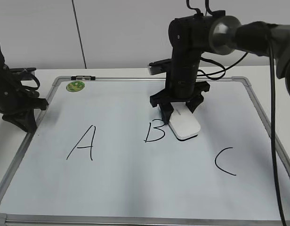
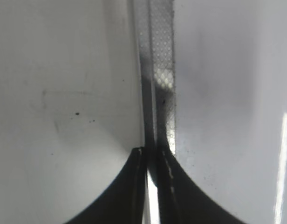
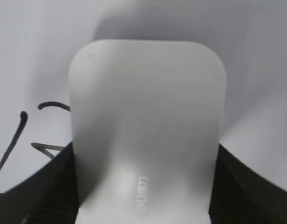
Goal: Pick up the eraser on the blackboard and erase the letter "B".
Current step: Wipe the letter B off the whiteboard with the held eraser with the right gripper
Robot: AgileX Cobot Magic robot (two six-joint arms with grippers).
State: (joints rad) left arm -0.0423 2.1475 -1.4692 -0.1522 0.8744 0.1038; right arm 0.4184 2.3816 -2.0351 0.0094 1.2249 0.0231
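Exterior view, board: the blackboard (image 1: pixel 135 188) lies flat on the table, a white surface in a grey frame, green sticker (image 1: pixel 75 86) at its far left corner.
Exterior view, letters: "A" (image 1: pixel 82 142) on the left, the letter "B" (image 1: pixel 154 131) in the middle, "C" (image 1: pixel 225 161) on the right, all whole.
Exterior view, eraser: the eraser (image 1: pixel 185 125) sits on the board just right of the "B", its near end toward the camera.
Exterior view, right arm: the right gripper (image 1: pixel 178 107) is down over the eraser's far end, fingers on either side.
Exterior view, left arm: the left gripper (image 1: pixel 29 117) is off the board's left edge, over the table.
Left wrist view: the left gripper (image 2: pixel 153 158) has its two dark fingers pressed nearly together, holding nothing, above the board's frame strip.
Right wrist view: the eraser (image 3: pixel 146 121) fills the picture, grey lettering on top; the right gripper (image 3: pixel 143 196) clamps it, dark fingers tight against both long sides. Black strokes of the "B" (image 3: pixel 22 140) show to the left.
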